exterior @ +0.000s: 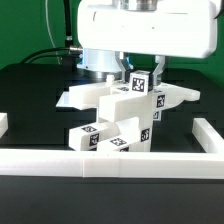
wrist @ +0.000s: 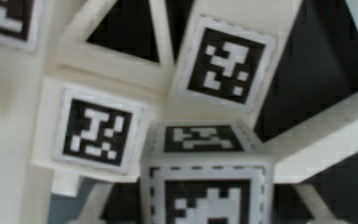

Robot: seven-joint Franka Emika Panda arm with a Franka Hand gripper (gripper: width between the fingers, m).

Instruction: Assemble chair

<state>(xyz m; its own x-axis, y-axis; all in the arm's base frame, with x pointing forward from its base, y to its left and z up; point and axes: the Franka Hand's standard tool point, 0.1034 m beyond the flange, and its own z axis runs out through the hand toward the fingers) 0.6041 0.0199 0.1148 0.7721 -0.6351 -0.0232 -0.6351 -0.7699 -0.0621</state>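
Gripper (exterior: 142, 72): fingers pinching small nut on chair (exterior: 100, 100); risk: tilted nut likely jams, shoving chair askew

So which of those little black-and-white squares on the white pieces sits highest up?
The tag on the small block between the fingers, near the exterior view's middle. Every other tag sits lower down.

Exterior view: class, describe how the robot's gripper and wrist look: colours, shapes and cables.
The gripper has a wide, glossy white, boxy body with rounded edges and light grey fingers. A pale grey round wrist adjoins it; a black cable runs alongside.
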